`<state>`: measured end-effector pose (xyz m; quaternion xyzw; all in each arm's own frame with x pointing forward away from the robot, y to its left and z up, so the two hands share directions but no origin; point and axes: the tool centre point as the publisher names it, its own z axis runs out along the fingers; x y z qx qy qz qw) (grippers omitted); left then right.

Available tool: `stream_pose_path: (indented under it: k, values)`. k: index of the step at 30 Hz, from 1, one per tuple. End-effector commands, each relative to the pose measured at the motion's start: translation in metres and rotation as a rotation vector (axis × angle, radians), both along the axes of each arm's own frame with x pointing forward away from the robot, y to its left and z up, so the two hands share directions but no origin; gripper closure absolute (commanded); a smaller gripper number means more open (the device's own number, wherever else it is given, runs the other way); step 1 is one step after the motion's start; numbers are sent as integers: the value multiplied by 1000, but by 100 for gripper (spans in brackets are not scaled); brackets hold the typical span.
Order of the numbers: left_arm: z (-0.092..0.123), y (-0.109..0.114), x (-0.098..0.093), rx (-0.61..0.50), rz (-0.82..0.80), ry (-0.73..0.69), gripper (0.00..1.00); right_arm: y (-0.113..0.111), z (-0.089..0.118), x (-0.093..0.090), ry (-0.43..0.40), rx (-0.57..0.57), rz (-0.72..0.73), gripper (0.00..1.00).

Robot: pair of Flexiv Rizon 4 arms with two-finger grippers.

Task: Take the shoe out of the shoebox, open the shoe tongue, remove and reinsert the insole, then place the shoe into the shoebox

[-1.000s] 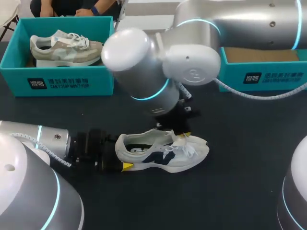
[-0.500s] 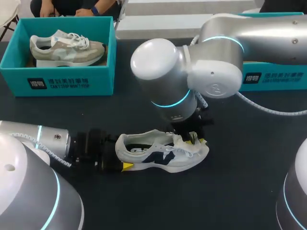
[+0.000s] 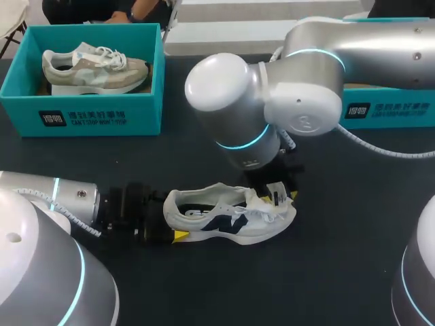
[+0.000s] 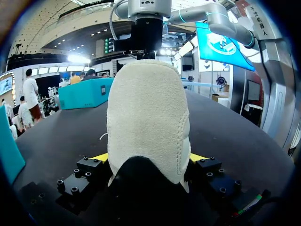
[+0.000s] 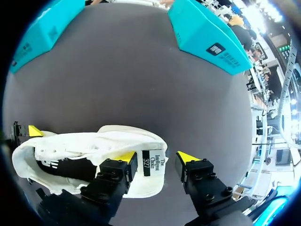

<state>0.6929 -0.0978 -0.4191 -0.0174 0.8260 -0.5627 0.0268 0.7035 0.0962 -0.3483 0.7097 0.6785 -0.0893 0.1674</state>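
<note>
A white shoe [image 3: 231,217] with a navy logo lies on its sole on the black table, toe pointing right. My left gripper [image 3: 170,220] is shut on its heel. In the left wrist view the cream heel [image 4: 148,117] fills the space between that gripper's [image 4: 149,159] yellow tips. My right gripper [image 3: 282,197] hangs over the forefoot, open. In the right wrist view the raised tongue [image 5: 155,165], with its printed label, sits between that gripper's [image 5: 156,157] fingers. It touches one finger and stands clear of the other.
A teal shoebox [image 3: 81,112] at the back left holds a beige and grey shoe [image 3: 95,68]. A second teal box [image 3: 387,109] stands at the back right, partly behind my right arm. Bare black table lies in front of and to the right of the white shoe.
My right arm has swung to the right over the shoe and its fingers have spread apart, letting go of the tongue. The left gripper and the shoe have stayed put.
</note>
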Motion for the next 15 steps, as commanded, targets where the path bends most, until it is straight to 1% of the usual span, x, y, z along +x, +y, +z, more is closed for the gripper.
stream_pose_path:
  k: [1,2,4,5,7,8,9,13,15]
  values:
    - [0,0,-1,3,3,-1,100,7,28,-6,-44,-14,18,31]
    - [0,0,-1,3,3,-1,100,10,34,-5,-54,-20,24,26]
    - [0,0,-1,3,3,-1,100,15,43,-5,-61,-31,37,20]
    - [0,0,-1,3,3,-1,100,16,47,-5,-66,-37,43,15]
    - [0,0,-1,3,3,-1,100,19,54,-4,-66,-49,50,9]
    - [0,0,-1,3,3,-1,100,23,61,-4,-73,-66,66,3]
    - [0,0,-1,3,3,-1,100,24,64,-3,-74,-71,73,0]
    - [0,0,-1,3,3,-1,100,35,84,3,-116,-92,134,0]
    - [0,0,-1,3,3,-1,100,49,96,9,-153,-62,230,0]
